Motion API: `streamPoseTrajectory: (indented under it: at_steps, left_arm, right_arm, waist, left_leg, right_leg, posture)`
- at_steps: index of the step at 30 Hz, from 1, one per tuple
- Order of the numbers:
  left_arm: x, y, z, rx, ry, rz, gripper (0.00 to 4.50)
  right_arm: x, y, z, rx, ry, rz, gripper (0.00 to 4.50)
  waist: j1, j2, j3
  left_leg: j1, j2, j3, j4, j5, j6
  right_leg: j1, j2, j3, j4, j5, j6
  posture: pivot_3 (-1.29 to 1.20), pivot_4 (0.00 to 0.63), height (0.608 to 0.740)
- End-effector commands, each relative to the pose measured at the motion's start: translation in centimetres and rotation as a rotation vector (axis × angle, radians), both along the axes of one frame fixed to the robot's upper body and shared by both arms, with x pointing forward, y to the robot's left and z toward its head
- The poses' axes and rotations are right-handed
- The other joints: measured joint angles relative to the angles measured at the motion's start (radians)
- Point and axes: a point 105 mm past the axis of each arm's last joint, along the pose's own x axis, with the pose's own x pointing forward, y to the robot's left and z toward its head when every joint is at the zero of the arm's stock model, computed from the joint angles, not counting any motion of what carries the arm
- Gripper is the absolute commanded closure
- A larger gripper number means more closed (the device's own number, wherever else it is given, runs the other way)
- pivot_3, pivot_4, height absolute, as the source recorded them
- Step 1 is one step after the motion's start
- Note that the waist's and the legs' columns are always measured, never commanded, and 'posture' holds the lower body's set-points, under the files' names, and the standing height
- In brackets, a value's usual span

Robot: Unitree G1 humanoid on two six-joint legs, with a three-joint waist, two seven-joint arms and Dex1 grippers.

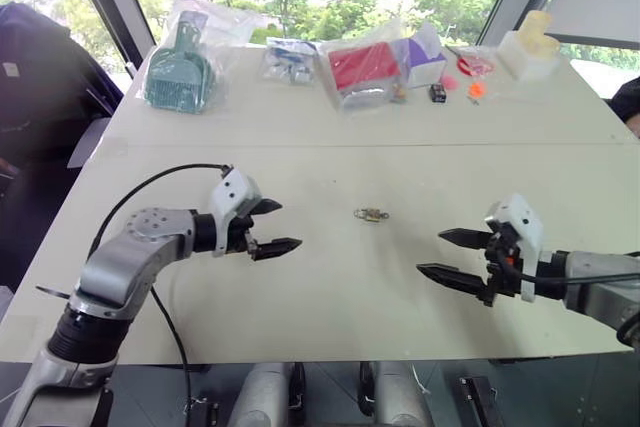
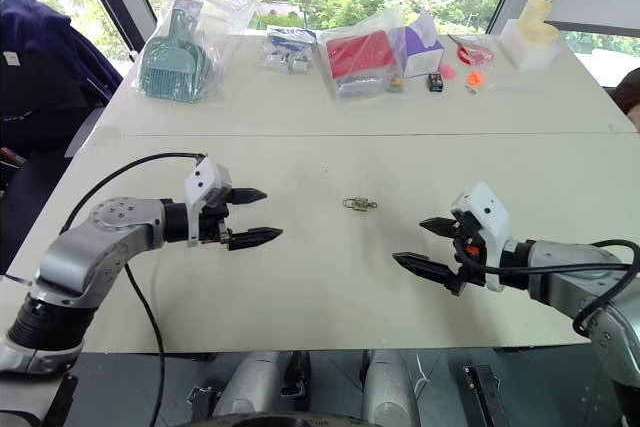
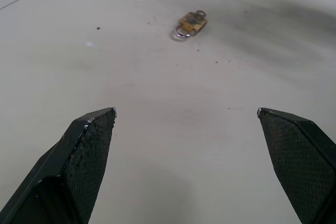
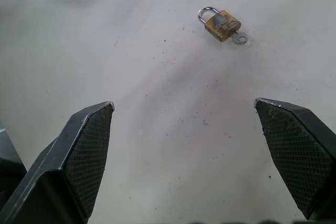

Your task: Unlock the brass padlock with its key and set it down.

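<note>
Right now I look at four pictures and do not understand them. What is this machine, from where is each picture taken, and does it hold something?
It is a humanoid robot with two arms, each ending in a two-fingered claw. The two wide pictures come from cameras in its head, looking down at a white table. The two close pictures come from cameras on its wrists, looking along the black fingers. The left claw and right claw are both open and hold nothing. Between them lies the brass padlock, with the key in its bottom. Bagged items lie along the far edge.
</note>
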Motion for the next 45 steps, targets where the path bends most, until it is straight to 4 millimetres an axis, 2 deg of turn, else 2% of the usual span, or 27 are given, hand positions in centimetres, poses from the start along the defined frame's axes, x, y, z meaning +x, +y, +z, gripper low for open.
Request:
streamPoseTrajectory:
  at_steps: [1, 13, 18, 25, 29, 33, 38, 45]
  left_arm:
    - [-0.1, -0.1, 1.3, -0.025, -0.064, 0.0, 0.0]
    - [0.1, 0.1, 1.2, 0.006, -0.052, -0.005, 0.0]
    - [1.7, 0.4, 2.0, 0.063, -0.118, 0.035, 0.0]
    - [3.9, -0.6, 3.7, 0.15, -0.176, -0.138, 0.0]
    - [5.1, -2.8, 3.2, 0.29, -0.197, -0.322, 0.0]
    - [6.9, -7.0, 3.3, 0.298, -0.175, -0.435, 0.0]
    - [6.8, -11.7, 1.8, 0.346, -0.106, -0.595, 0.0]
    - [7.2, -15.6, -0.7, 0.453, -0.089, -0.629, 0.0]
  right_arm:
    - [0.2, 0.3, 0.7, 0.006, -0.036, 0.016, 0.05]
    - [0.2, 0.4, 0.5, 0.009, -0.037, 0.012, 0.05]
    - [0.3, 0.5, 0.4, 0.018, -0.038, 0.001, 0.05]
    - [1.6, 0.2, 1.4, 0.013, -0.083, -0.047, 0.05]
    - [1.6, -0.7, 2.0, 0.024, -0.101, -0.097, 0.05]
    - [1.4, -0.3, 1.1, 0.031, -0.1, -0.123, 0.05]
    - [1.0, 0.4, 0.8, 0.067, -0.122, -0.174, 0.05]
    - [0.2, 0.3, 0.5, 0.085, -0.143, -0.253, 0.05]
  waist:
    - [0.0, 0.0, 0.0]
    - [0.0, 0.0, 0.0]
    - [0.002, 0.0, 0.0]
    - [0.003, 0.0, 0.0]
    - [0.01, 0.0, 0.0]
    - [0.032, -0.001, 0.0]
    - [0.024, -0.001, 0.0]
    - [0.026, -0.002, 0.001]
  left_leg:
    - [0.0, 0.0, 0.0, 0.0, 0.0, 0.0]
    - [0.0, 0.0, 0.0, 0.0, 0.0, 0.0]
    - [0.0, 0.0, 0.0, 0.0, 0.0, 0.0]
    - [0.0, 0.0, 0.0, 0.0, 0.001, 0.001]
    - [-0.001, -0.001, 0.001, 0.0, 0.002, 0.002]
    - [-0.001, -0.001, 0.001, 0.001, 0.002, 0.003]
    - [-0.003, -0.001, 0.002, 0.004, 0.0, 0.007]
    - [-0.003, 0.0, 0.002, 0.004, 0.0, 0.007]
  right_leg:
    - [0.0, 0.0, 0.0, 0.0, 0.0, 0.0]
    - [0.0, 0.0, 0.0, 0.0, 0.0, 0.0]
    - [0.0, 0.0, 0.0, 0.0, 0.0, 0.0]
    - [0.0, 0.0, 0.0, 0.0, 0.0, 0.0]
    - [0.0, 0.0, 0.0, -0.001, 0.0, 0.0]
    - [0.001, 0.0, 0.0, 0.0, 0.0, 0.0]
    - [0.0, 0.0, 0.0, 0.0, 0.0, 0.0]
    - [-0.001, 0.0, 0.0, 0.0, 0.0, 0.0]
  posture:
    - [0.0, 0.15, 0.735]
    - [0.0, 0.15, 0.735]
    - [0.0, 0.15, 0.735]
    - [0.0, 0.15, 0.735]
    - [0.0, 0.15, 0.735]
    - [0.0, 0.15, 0.735]
    - [0.0, 0.15, 0.735]
    - [0.0, 0.15, 0.735]
